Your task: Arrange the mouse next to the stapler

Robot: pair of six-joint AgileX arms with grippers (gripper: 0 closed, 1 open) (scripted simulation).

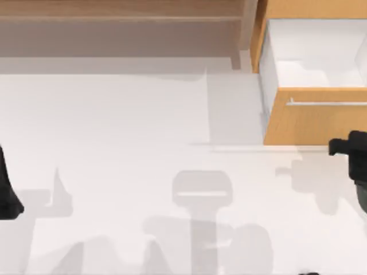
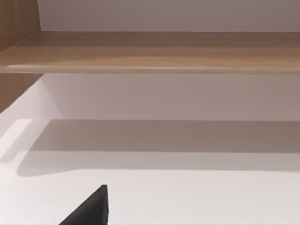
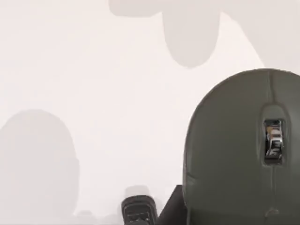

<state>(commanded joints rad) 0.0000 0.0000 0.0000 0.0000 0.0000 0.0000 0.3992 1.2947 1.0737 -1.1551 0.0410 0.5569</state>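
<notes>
Top view: right claw [image 1: 348, 146] at the desk's [image 1: 143, 126] right edge below the open orange drawer [image 1: 312, 117]; left arm parked at the left edge. Right wrist view: the mouse [image 3: 241, 150] sits close beneath the claw, apparently held for carrying, though grip state cannot be told.

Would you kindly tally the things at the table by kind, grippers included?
Mouse: 1
Orange drawer: 1
Grippers: 2, left gripper at the table's left edge, right gripper at its right edge by the mouse
Stapler: 1
Total: 5
</notes>
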